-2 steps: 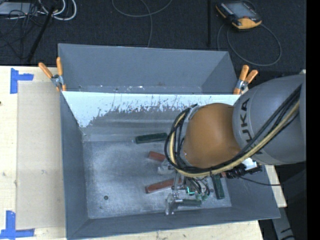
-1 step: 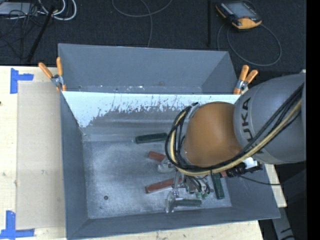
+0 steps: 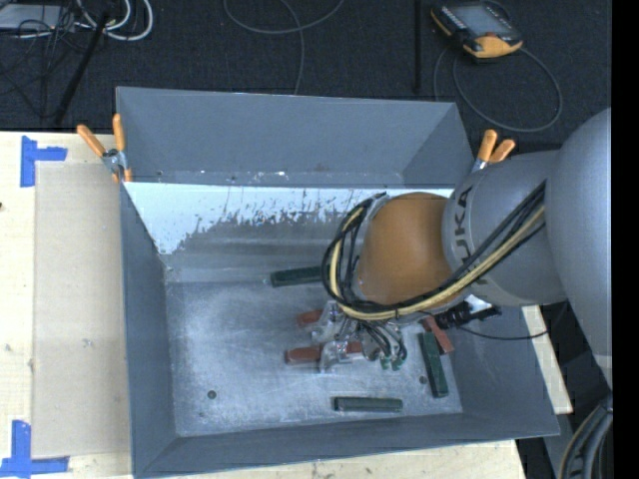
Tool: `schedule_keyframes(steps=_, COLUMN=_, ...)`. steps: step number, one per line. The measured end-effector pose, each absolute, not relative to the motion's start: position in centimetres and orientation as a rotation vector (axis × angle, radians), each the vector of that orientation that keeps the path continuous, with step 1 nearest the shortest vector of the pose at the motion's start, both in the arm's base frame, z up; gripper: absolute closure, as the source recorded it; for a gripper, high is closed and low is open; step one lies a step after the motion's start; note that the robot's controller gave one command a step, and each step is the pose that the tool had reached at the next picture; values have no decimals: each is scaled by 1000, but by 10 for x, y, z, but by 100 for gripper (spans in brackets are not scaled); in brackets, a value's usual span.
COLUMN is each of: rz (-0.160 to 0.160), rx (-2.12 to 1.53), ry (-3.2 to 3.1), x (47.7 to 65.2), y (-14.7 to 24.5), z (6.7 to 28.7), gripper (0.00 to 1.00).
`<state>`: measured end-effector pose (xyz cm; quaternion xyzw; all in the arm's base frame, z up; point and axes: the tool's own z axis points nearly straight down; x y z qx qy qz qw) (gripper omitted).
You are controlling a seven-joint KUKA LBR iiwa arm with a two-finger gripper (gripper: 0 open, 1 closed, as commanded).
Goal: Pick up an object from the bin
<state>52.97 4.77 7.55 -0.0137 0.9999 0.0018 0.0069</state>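
An orange-edged handheld device (image 3: pixel 477 28) lies on the dark floor (image 3: pixel 349 48), a thin cable (image 3: pixel 303 58) looping nearby, white cords (image 3: pixel 138 16) far left.

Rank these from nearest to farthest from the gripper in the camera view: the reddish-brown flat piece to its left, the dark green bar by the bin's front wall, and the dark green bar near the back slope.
1. The reddish-brown flat piece, right beside the gripper on its view-left.
2. The dark green bar by the front wall, just below the gripper in the view.
3. The dark green bar near the back slope, up and to the left, plainly farthest.
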Motion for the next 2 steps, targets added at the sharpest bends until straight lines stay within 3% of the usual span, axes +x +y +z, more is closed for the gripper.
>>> schedule_keyframes(steps=1, rz=6, rx=-42, ry=3128, x=530, y=48, z=76, gripper=100)
schedule_keyframes(steps=2, rz=-2, rx=-93, ry=3132, x=547, y=5, z=251, gripper=100)
